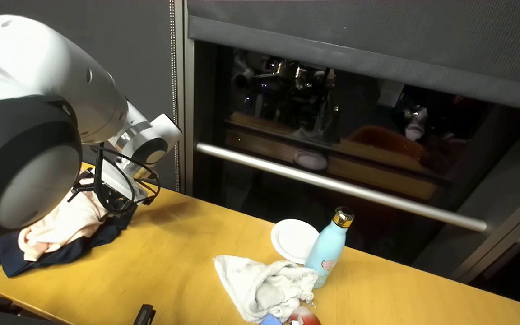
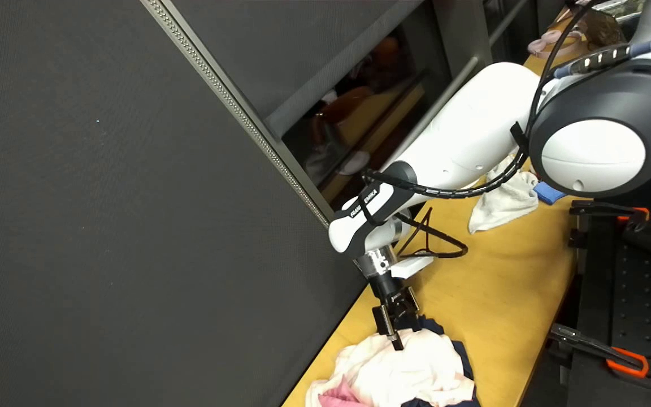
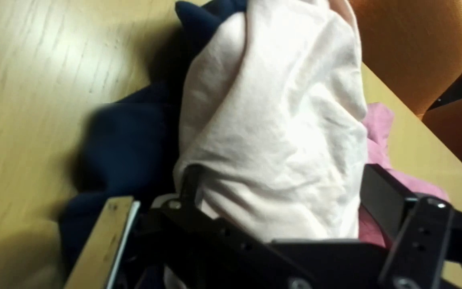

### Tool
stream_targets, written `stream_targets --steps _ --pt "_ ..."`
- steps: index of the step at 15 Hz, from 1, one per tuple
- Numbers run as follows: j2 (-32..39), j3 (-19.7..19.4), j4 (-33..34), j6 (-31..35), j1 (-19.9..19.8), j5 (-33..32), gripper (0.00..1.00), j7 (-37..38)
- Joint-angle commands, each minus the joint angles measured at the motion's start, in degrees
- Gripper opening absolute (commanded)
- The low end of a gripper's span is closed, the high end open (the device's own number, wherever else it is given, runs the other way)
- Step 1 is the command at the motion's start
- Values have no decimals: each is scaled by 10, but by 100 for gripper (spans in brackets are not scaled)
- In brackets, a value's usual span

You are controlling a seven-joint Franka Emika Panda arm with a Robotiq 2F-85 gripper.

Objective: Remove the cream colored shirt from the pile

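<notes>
The cream shirt (image 1: 72,219) lies crumpled on top of the pile at the table's end. It also shows in an exterior view (image 2: 421,367) and in the wrist view (image 3: 287,104). Under it are a navy cloth (image 3: 126,144) and a pink cloth (image 3: 379,124). My gripper (image 2: 407,334) points down at the shirt. In the wrist view the gripper (image 3: 285,186) is open, with its fingers wide apart on either side of the shirt. The left finger there presses into or touches the shirt's fold; the right finger is beside its edge, over the pink cloth.
A white towel (image 1: 269,289), a light blue bottle (image 1: 327,253) and a white plate (image 1: 294,239) stand farther along the table. A window with a metal bar (image 1: 341,187) runs behind the table. Orange chairs (image 3: 415,44) are beyond the table edge. Clamps (image 2: 602,350) sit at the near edge.
</notes>
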Motion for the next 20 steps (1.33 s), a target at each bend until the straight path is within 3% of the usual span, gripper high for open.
stream_targets --steps 1,2,3,12,14,20 --pt "0 -21 14 -21 17 -31 100 45" --pt "0 -23 15 -23 19 -36 75 51" --pt "-1 -24 15 -23 21 -42 74 55" --pt "-2 -28 24 -23 25 -61 5 74" --pt "-2 -29 36 -26 24 -63 0 80" --pt "-5 -34 103 -48 23 -78 2 97"
